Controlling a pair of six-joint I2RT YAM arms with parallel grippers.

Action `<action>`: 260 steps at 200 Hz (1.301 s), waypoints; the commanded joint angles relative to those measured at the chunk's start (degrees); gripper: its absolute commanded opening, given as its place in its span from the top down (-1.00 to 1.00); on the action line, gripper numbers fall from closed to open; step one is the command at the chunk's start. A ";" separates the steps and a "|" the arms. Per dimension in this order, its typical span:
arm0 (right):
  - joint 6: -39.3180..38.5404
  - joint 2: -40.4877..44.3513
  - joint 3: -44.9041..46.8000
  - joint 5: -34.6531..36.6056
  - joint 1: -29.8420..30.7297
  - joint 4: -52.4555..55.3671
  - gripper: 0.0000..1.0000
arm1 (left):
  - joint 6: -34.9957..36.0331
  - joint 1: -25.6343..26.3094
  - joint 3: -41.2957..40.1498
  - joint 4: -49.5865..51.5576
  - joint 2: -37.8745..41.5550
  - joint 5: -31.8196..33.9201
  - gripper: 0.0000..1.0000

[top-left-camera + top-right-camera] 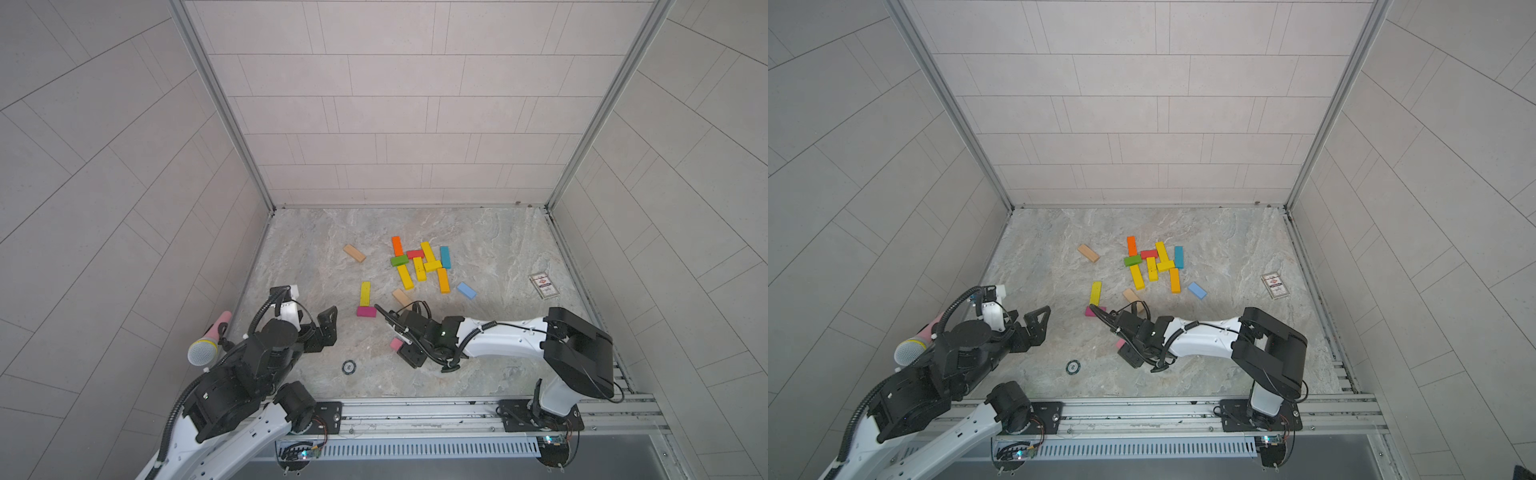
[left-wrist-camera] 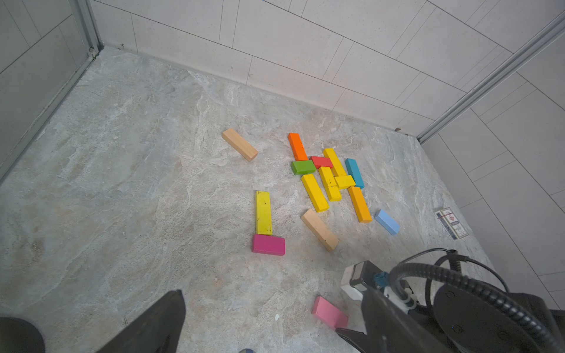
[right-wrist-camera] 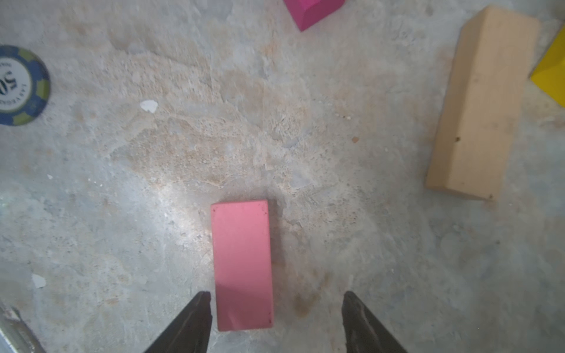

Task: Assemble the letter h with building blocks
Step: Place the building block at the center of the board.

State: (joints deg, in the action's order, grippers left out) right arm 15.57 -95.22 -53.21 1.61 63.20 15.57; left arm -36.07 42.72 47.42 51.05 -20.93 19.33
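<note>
The building blocks lie flat on the stone table (image 1: 498,249). A tight cluster (image 1: 420,262) of yellow, orange, red, green and teal bars sits mid-table. A long yellow bar (image 1: 365,292) touches a magenta block (image 1: 366,311) at its near end. My right gripper (image 3: 276,298) is open low over a pink block (image 3: 243,264), which lies on the table between the jaws, close to one finger (image 3: 195,318). The pink block (image 1: 396,343) also shows in a top view. My left gripper (image 1: 328,328) hangs open and empty at the near left.
Plain wood bars (image 1: 354,253) (image 1: 401,296) and a light blue block (image 1: 466,290) lie loose. A printed card (image 1: 543,286) sits at the right, a poker chip (image 1: 349,366) near the front. A microphone (image 1: 203,351) leans by the left wall.
</note>
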 commanded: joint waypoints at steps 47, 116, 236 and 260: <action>3.57 -1.70 0.56 6.13 2.78 0.65 -0.41 | 0.71 0.08 1.54 2.31 1.59 0.54 -0.96; 9.95 -2.10 -1.51 16.87 2.28 5.98 -0.41 | 0.65 0.07 0.96 2.23 2.15 0.35 -0.96; 43.82 -1.73 -6.73 11.82 2.45 8.15 -0.87 | 2.12 0.03 3.93 2.93 3.86 -0.17 -1.00; 45.20 -3.92 -7.42 11.76 3.10 7.46 -0.83 | 2.65 0.08 4.95 3.32 4.82 0.44 -1.00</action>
State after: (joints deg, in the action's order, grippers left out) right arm 54.94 -96.75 -59.77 11.99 65.56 21.17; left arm -34.87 42.72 50.30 53.28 -17.39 18.68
